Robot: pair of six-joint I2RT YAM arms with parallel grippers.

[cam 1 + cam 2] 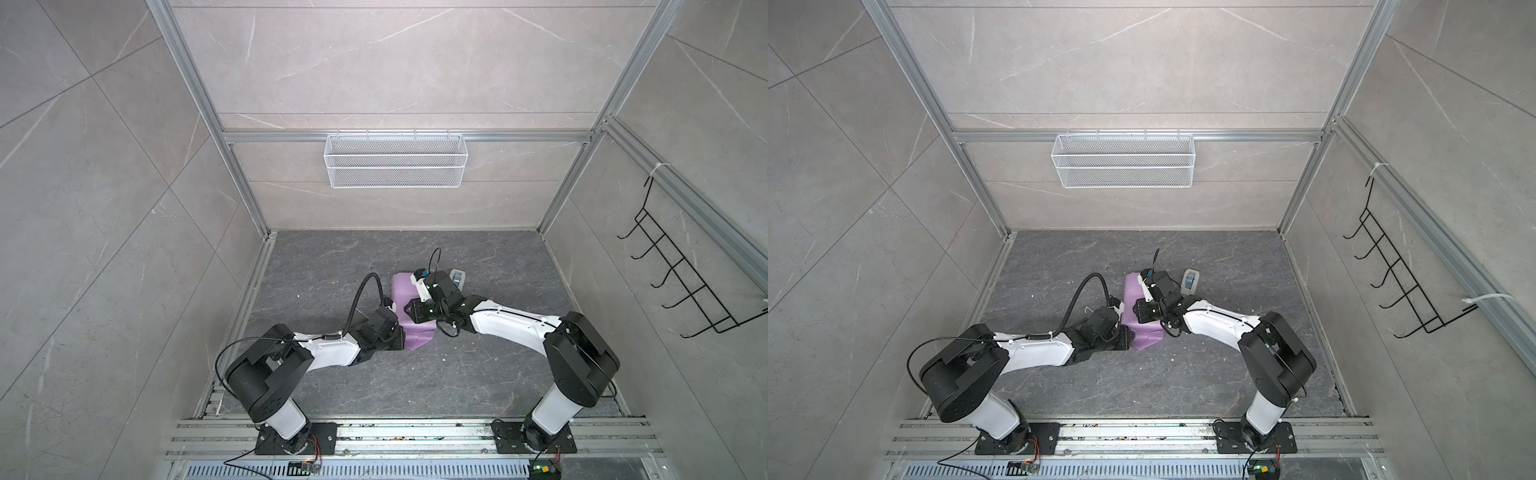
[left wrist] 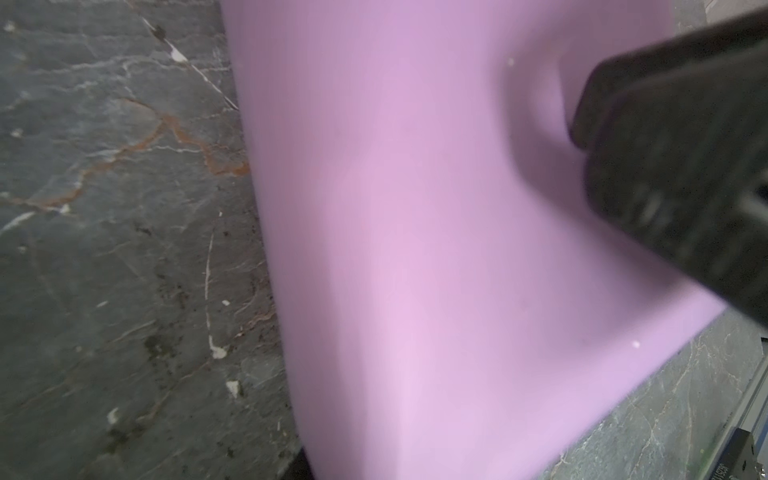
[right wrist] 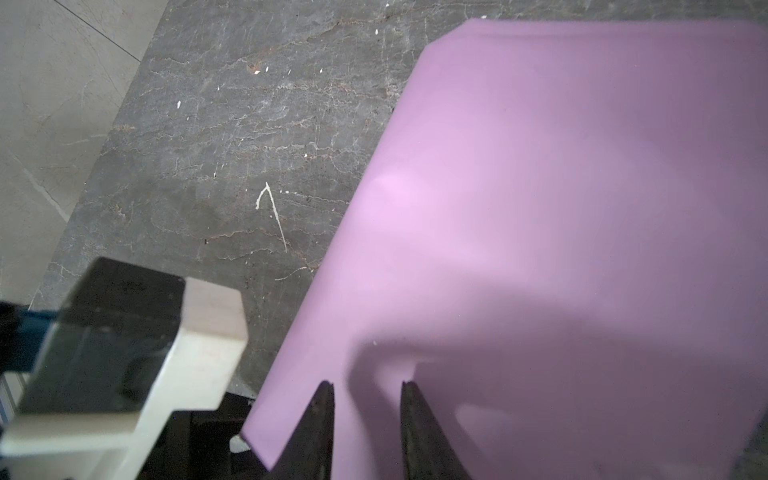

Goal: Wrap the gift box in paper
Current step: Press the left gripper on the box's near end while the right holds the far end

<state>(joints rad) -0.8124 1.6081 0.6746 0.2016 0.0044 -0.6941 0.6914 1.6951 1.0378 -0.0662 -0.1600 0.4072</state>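
Lilac-purple thin paper point(image 1: 402, 293), count one, lies mid-table on the dark grey marbled tabletop point(image 1: 332, 266), folded over a block-shaped bulk; the gift box is hidden in every view. Other counts: two arms, one small grey-white oblong device point(image 1: 457, 277), one white wire-mesh basket point(image 1: 395, 160) on the back wall, and one black wire hook rack point(image 1: 681, 286) on the right wall. In both top views we read the paper's long axis as running from the robot side toward the back wall, with the far end leaning slightly left. Its near end spreads into a loose flap on the table. We find the left gripper point(image 1: 400, 336) at the near left flank. The left wrist view shows the right gripper over the paper and neither left finger clearly, so we cannot tell whether the left gripper is open or closed. We see the right gripper point(image 3: 368, 390) reaching over the top from the right. Its two fingers stand apart with paper in the gap, and we cannot tell whether a fold is pinched. The right wrist covers the paper's middle from above. The device stands near the paper's far right corner, apart from it.
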